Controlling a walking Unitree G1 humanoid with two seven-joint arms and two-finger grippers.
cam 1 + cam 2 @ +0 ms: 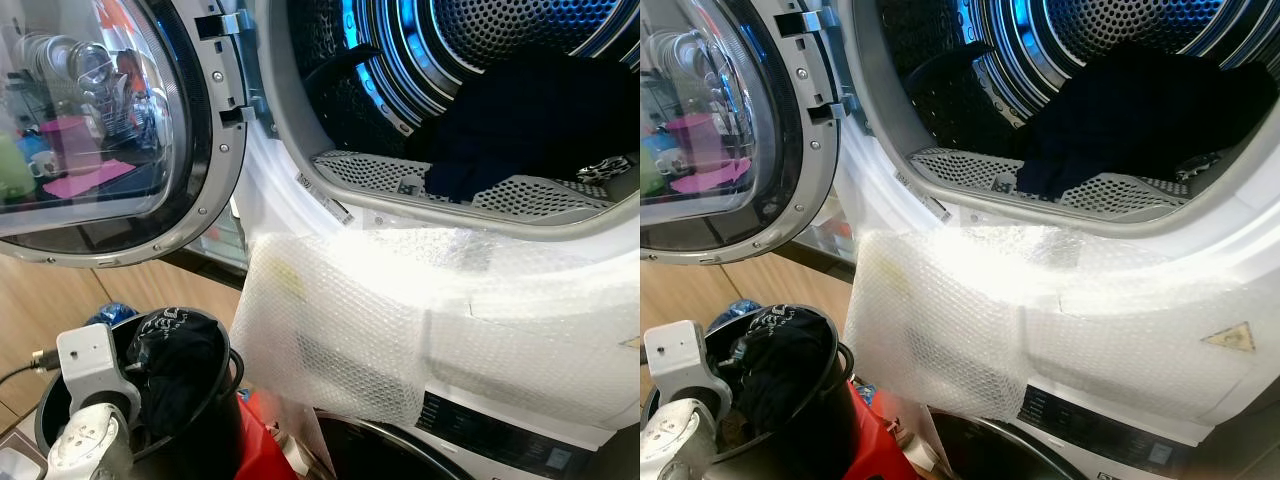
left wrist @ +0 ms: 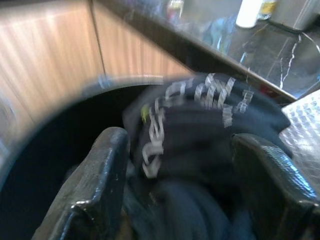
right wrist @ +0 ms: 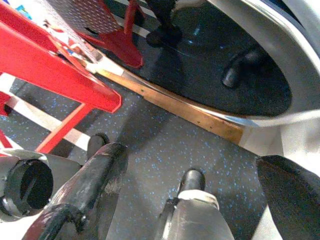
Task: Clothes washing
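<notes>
The washer door point(image 1: 100, 130) stands swung open to the left. Inside the perforated drum point(image 1: 480, 30) lies a heap of dark clothes point(image 1: 530, 110), near the front lip. Low on the left a black bucket point(image 1: 215, 420) holds a dark garment with white lettering point(image 1: 175, 345). My left arm point(image 1: 90, 400) reaches down into that bucket. In the blurred left wrist view my left gripper point(image 2: 182, 145) is open, its fingers point(image 2: 107, 165) standing on either side of the lettered garment point(image 2: 195, 120). My right gripper point(image 3: 192, 160) hangs open over the speckled floor, holding nothing.
Bubble wrap point(image 1: 400, 320) drapes over the machine's front below the drum opening. A second round door point(image 1: 370, 450) sits underneath. A red stool point(image 3: 55, 75) stands by the bucket. Wood-fronted cabinets point(image 2: 50, 65) lie to the left.
</notes>
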